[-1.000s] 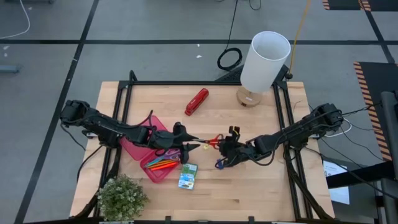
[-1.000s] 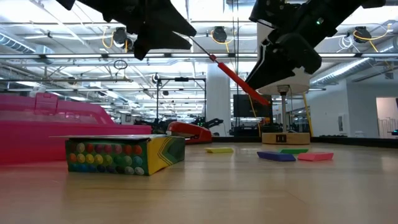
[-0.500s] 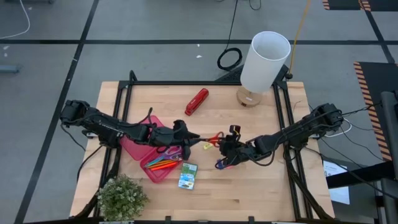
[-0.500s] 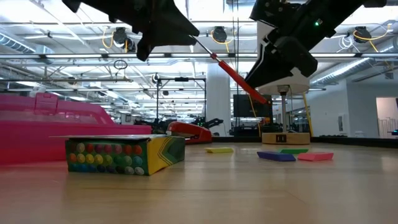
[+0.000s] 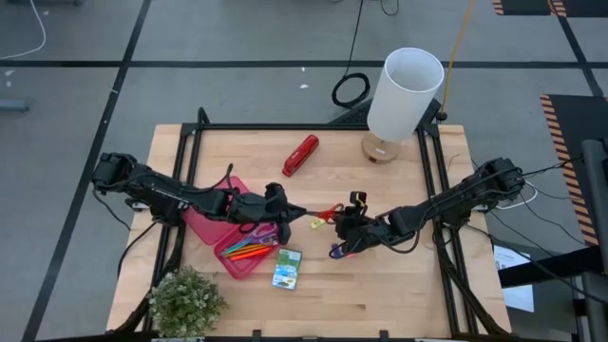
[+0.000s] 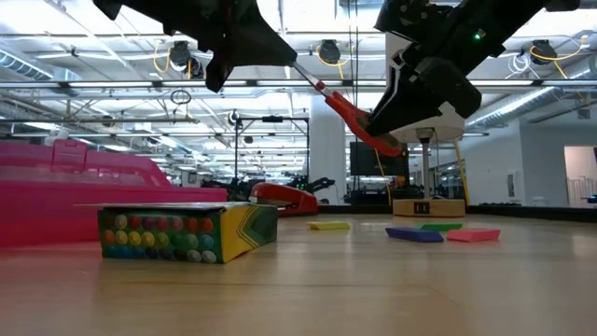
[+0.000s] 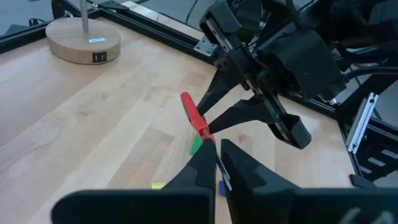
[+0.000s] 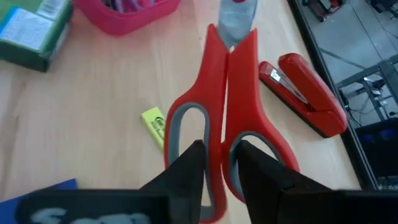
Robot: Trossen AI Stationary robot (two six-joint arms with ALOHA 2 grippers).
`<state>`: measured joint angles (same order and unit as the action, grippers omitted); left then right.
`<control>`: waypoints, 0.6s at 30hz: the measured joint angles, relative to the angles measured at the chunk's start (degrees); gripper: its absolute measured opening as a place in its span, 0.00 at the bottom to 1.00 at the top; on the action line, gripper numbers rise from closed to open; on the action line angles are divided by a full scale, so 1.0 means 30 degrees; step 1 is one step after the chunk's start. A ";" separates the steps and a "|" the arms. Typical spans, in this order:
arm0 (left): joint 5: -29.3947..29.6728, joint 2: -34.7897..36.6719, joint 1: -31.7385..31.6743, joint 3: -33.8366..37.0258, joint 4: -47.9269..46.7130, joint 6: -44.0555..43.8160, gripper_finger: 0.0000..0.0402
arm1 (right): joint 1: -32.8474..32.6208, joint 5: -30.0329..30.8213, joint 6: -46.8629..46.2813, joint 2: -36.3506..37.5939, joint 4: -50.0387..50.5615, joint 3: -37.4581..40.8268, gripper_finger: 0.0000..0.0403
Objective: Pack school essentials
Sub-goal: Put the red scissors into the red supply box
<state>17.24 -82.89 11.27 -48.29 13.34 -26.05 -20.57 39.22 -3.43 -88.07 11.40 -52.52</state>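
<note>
The red-handled scissors point(image 5: 326, 213) hang in the air between my two grippers, above the table's middle. My left gripper point(image 5: 304, 221) is shut on their blade end. My right gripper point(image 5: 344, 228) is closed on the handle end, and the inner sides of the handle loops point(image 8: 227, 124) lie between its fingertips. A pink case point(image 5: 228, 233) with orange pens point(image 5: 249, 252) in it sits on the table under my left arm. The green-yellow crayon box point(image 5: 286, 268) lies flat in front of the case. Small erasers point(image 6: 443, 233) lie on the wood below the scissors. My left gripper pinches the scissors' blades point(image 7: 210, 140) between its two fingers, which lie along the blades, about level, coming from the table's left. The scissors are lifted clear and slope down toward the handles point(image 6: 368, 131). My right gripper: its fingertips hold the handles.
A red stapler point(image 5: 300, 155) lies toward the far edge, and a white lamp point(image 5: 404, 95) stands at the far right. A potted plant point(image 5: 187, 302) is at the near left corner. Bare wood stretches along the near right.
The scissors have rolled about their length, so the handle loops now show in the low view where only a thin red bar showed before. My left gripper, open around the blade end before, has closed on it and edged toward the right gripper.
</note>
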 joint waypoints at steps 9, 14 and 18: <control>-0.0169 0.0241 0.0431 0.0000 -0.1128 0.0031 0.01 | -0.0335 -0.0742 -0.0120 -0.0015 -0.0969 0.0032 0.52; 0.0345 0.0595 0.0975 -0.0007 -0.2624 -0.0168 0.01 | -0.0309 -0.2452 -0.0216 0.0145 -0.1417 0.0032 0.69; 0.1057 0.1222 0.1586 -0.0007 -0.4410 -0.0225 0.00 | -0.0298 -0.4032 -0.0675 0.0501 -0.1790 0.0005 0.74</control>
<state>20.41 -79.23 16.03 -48.31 0.11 -26.73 -21.46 27.13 -5.45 -86.57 6.03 -52.51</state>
